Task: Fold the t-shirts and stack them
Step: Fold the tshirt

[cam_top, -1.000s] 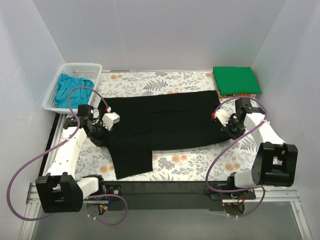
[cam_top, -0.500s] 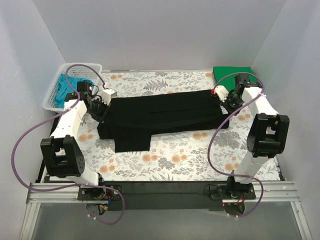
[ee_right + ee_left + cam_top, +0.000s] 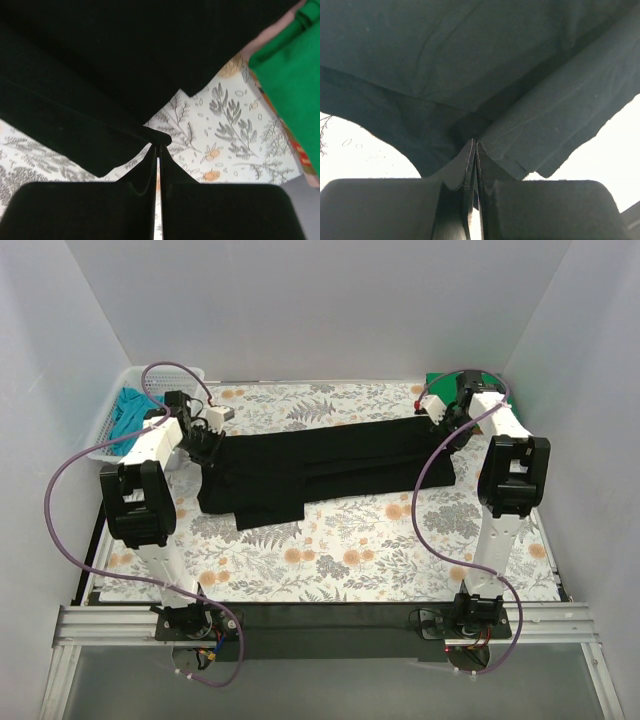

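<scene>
pinching black t-shirt [image 3: 320, 465] at both ends on bench [image 3: 350, 560], mid-upper frame: left jaws pressed together on its left edge, right jaws likewise on its right edge. long axis left-to-right between the two grips, each arm at its own end. folded green t-shirt [image 3: 290, 65] just right of right jaws, likely stack spot.

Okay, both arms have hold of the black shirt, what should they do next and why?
Probably lower both ends to the table and open. The left gripper and right gripper are each shut on the black t-shirt at its far corners, and the cloth already lies doubled over.
</scene>
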Robot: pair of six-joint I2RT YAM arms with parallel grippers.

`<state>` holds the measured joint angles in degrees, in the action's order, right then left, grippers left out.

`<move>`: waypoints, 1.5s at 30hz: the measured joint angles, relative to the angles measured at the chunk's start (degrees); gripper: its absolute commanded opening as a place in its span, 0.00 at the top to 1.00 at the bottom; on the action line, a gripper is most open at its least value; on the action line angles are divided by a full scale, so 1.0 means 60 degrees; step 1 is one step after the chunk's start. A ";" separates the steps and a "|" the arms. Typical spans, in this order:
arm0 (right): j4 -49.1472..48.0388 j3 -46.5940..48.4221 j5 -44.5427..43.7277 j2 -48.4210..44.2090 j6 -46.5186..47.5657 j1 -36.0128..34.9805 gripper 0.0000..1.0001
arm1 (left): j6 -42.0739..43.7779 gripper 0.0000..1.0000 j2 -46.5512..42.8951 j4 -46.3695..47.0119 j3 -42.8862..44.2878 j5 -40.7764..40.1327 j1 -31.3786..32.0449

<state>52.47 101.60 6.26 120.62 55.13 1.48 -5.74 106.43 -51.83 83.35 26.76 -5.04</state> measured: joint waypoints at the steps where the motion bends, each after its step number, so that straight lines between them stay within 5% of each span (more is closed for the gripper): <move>1: 0.0004 0.0135 -0.0011 0.0164 -0.0022 -0.0025 0.99 | -0.0036 1.00 0.0113 0.0055 0.0026 0.0000 -0.0025; 37: 0.0044 0.1370 -0.0339 0.1355 -0.0200 -0.0259 0.99 | -0.0528 1.00 0.1253 0.0754 0.0761 -0.0036 -0.0142; 39: 0.0051 0.1373 -0.0361 0.1366 -0.0215 -0.0259 0.83 | -0.0561 0.96 0.1311 0.0790 0.0761 -0.0044 -0.0142; 41: 0.0055 0.1402 -0.0444 0.1402 -0.0335 -0.0259 0.56 | -0.0616 0.75 0.1381 0.0827 0.0783 -0.0066 -0.0142; 45: 0.0102 0.1687 -0.0546 0.1530 -0.0557 -0.0273 0.48 | -0.0911 0.60 0.1490 0.0834 0.0976 -0.0106 -0.0157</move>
<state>53.08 111.72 2.98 129.80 51.79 -0.16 -11.20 115.37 -46.83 89.21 26.13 -5.98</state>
